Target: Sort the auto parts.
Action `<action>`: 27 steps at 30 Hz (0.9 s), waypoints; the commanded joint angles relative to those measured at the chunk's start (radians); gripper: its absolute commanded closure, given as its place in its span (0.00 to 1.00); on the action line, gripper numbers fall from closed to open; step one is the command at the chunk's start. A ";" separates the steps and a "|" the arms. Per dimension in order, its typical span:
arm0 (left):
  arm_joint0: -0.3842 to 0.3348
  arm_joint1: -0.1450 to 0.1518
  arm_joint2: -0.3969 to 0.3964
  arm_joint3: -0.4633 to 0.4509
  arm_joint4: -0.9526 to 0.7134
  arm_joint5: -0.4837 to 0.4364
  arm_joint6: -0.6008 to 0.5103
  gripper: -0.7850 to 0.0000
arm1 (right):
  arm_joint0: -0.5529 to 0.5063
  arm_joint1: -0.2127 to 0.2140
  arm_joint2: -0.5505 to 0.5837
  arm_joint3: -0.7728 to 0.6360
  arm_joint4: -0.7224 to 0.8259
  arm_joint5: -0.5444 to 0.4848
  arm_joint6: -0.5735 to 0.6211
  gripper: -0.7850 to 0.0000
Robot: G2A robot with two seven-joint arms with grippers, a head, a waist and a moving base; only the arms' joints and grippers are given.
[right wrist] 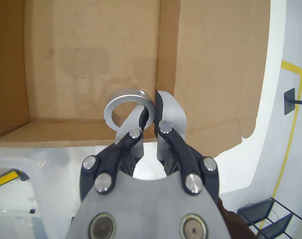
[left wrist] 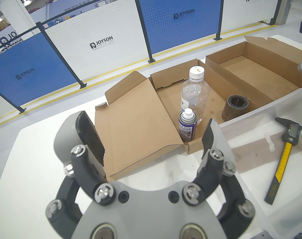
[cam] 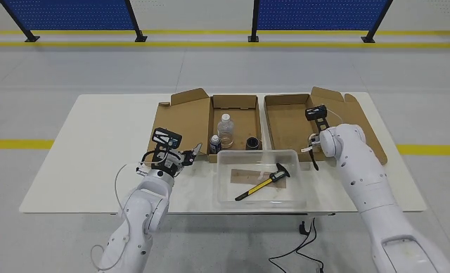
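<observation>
While I ran the rig remotely, the right gripper (right wrist: 152,108) was clamped on 1 silver ring (right wrist: 127,95), one finger inside the hoop and the other outside. The ring hung over the floor of the right box (right wrist: 91,38), close to its near wall. The left gripper (left wrist: 146,123) sat w/ fingers wide apart, holding nothing, over the white table (cam: 98,153) just beside the flap of the left box (left wrist: 141,125).

My count: 2 cardboard boxes, both open; 1 clear bin (cam: 260,153) in front of them; 1 caliper (cam: 264,181) lying in the bin; 1 bottle (left wrist: 194,95) and 1 spray can (left wrist: 188,128), both upright in the left box; 1 black cylinder (left wrist: 237,108) there too, bore facing up.

From the top cam the ring was too small to make out. The right wrist cam gave me its flat face and a small hole in the rim. The left wrist cam gave the bottle's white cap, the can just in front of the bottle, and the cylinder's hollow bore. The top cam gave both arms at once, one at each end of the bin.
</observation>
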 commanded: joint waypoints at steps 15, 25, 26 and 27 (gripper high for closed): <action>0.000 0.000 0.000 0.000 0.000 0.000 0.000 0.00 | 0.138 -0.072 -0.124 0.291 0.035 -0.082 -0.064 0.77; 0.000 0.000 0.000 0.000 0.000 0.000 0.000 0.00 | 0.161 -0.065 -0.127 0.183 -0.019 -0.197 -0.081 0.76; 0.000 0.000 0.000 0.000 0.000 0.000 0.000 0.00 | 0.155 -0.059 -0.124 0.143 -0.035 -0.227 -0.072 0.76; 0.000 0.000 0.000 0.000 0.000 0.000 0.000 0.00 | 0.148 -0.052 -0.119 0.101 -0.051 -0.258 -0.061 0.75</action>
